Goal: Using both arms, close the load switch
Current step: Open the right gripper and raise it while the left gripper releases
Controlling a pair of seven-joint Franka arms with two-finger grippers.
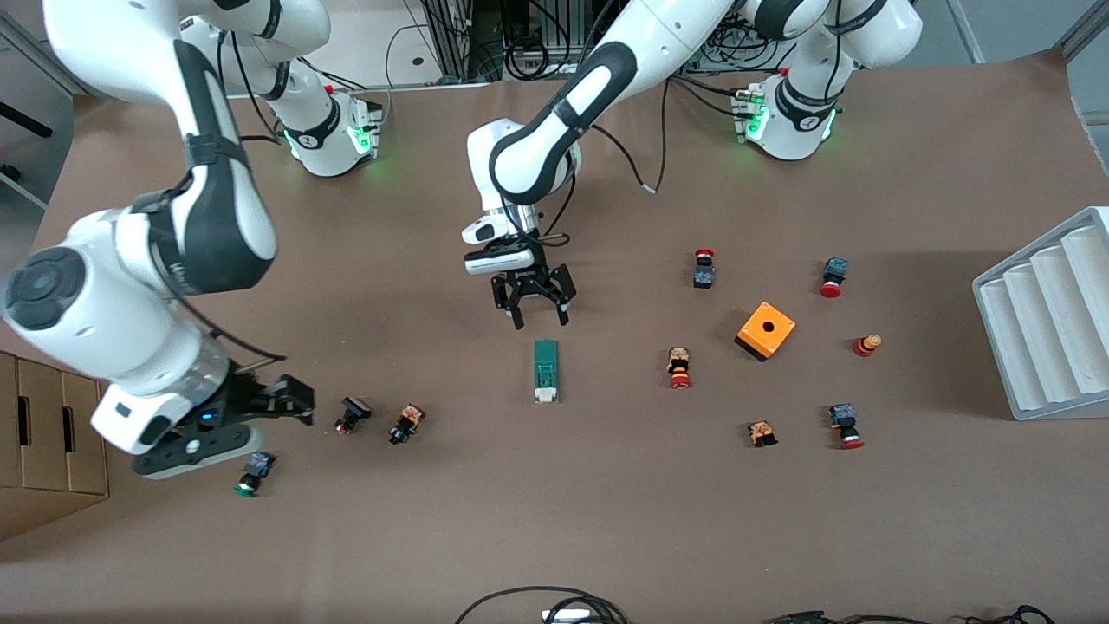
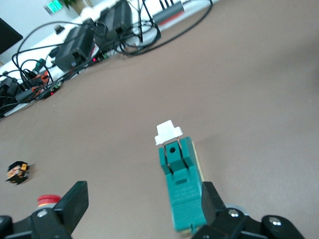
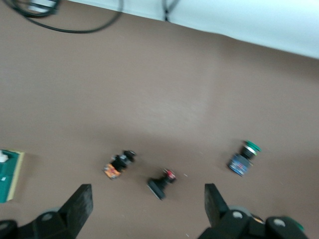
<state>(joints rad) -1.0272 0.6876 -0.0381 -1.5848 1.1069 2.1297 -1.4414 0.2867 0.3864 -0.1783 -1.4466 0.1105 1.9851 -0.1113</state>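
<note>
The load switch (image 1: pixel 546 371) lies in the middle of the table, a narrow green block whose white tab points toward the front camera. My left gripper (image 1: pixel 541 321) hangs open well above the table at the switch's end away from the front camera. In the left wrist view the switch (image 2: pixel 182 189) lies close beside one finger (image 2: pixel 212 204), off centre in the left gripper (image 2: pixel 143 204). My right gripper (image 1: pixel 290 400) is open and empty over the right arm's end of the table. In the right wrist view the right gripper (image 3: pixel 148 204) is above a black push button (image 3: pixel 162 183), and the switch (image 3: pixel 9 175) shows at the frame's edge.
Small push buttons lie near the right gripper: one black (image 1: pixel 351 414), one orange-marked (image 1: pixel 405 424), one green-capped (image 1: pixel 253 474). An orange box (image 1: pixel 766 330) and several red-capped buttons lie toward the left arm's end. A grey ribbed tray (image 1: pixel 1048 321) and a cardboard box (image 1: pixel 43 433) stand at the table's ends.
</note>
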